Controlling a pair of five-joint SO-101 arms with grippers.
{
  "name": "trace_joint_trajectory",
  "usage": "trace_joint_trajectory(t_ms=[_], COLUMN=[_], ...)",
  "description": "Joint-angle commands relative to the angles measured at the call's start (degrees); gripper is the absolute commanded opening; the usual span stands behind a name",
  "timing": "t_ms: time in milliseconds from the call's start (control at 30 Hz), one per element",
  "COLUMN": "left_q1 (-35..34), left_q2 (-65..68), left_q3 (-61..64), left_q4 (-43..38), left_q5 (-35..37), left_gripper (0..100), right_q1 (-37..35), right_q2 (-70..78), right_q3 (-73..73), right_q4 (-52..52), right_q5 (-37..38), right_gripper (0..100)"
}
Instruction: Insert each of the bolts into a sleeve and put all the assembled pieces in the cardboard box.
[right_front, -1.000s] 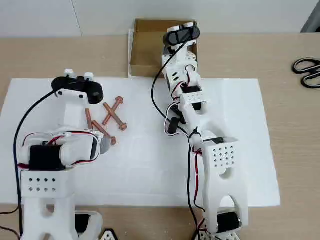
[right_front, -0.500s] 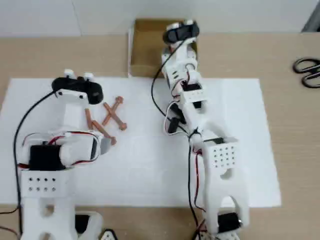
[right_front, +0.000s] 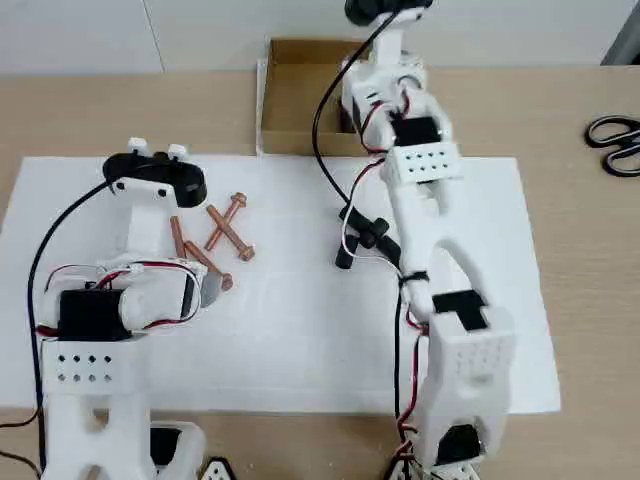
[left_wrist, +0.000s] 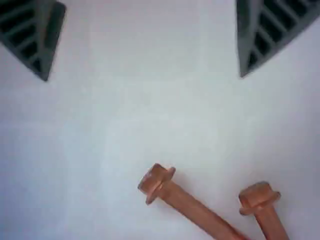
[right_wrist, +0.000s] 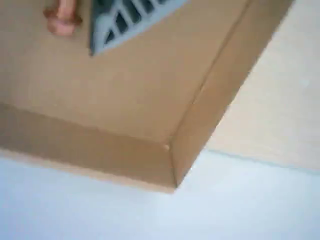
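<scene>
The step in hand looks like a delivery to the cardboard box (right_front: 290, 100). The right arm (right_front: 420, 160) stretches over the box's right-hand part, and the right pincer (right_wrist: 115, 22) hangs inside its walls, near one corner. A copper piece (right_wrist: 62, 17) sits just beside it over the box floor. I cannot tell whether that pincer is open or closed, nor whether the piece is gripped or already lying there.

The loose bolts (right_front: 222, 232) lie in a small crossed cluster on the white sheet (right_front: 300, 330), on the bench in front of the box and off toward its left side. Whether any of them carries a sleeve is too small to tell. The left pincer (left_wrist: 144, 75) hangs above the sheet farther from the box than the right one, spread wide and holding nothing, with two bolt heads (left_wrist: 157, 182) just beyond it.

Next, I judge, the right arm needs to leave the piece in the box and lift straight up, clear of the wall. The left pincer should then close on a shank that lies free of the crossing ones.
</scene>
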Motion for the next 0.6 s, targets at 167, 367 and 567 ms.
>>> trace_joint_trajectory(t_ms=[167,367,567], left_q1=[-0.4,-0.4,-0.4], left_q2=[-0.7,-0.6,-0.5], left_q3=[-5.7,-5.5,-5.3], left_q4=[-0.2,-0.3,-2.2], left_q5=[-0.4,-0.4,-0.3], left_gripper=[23,23,23], right_q1=[0.0,-1.0,-0.7], right_q2=[-19.0,-29.8,-38.3], right_q3=[-3.7,-3.7,-3.3], right_q4=[26.8,47.2,62.0], right_q5=[0.7,0.4,0.4], right_gripper=[20.9,20.9,20.9])
